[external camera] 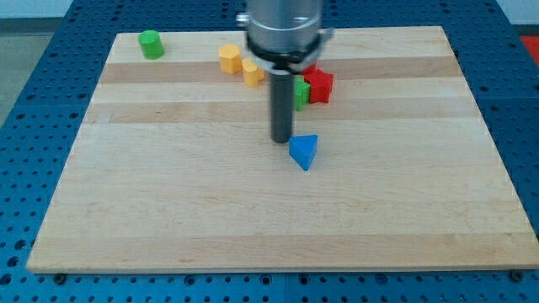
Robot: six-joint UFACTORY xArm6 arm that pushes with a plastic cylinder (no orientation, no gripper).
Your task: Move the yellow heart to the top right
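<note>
Two yellow blocks lie near the view's top centre. The right one [253, 72] seems to be the yellow heart, and the arm's body partly hides it. The left one [229, 59] looks like a hexagon. My tip [281, 140] is on the board below and to the right of the yellow blocks, well apart from them. It stands just left of a blue triangle [304, 152], close to it or touching its left corner.
A red star-like block [319, 85] and a green block [301, 93], partly hidden by the rod, sit together right of the rod. A green round block [152, 44] lies at the top left. The wooden board [168, 210] is ringed by a blue perforated table.
</note>
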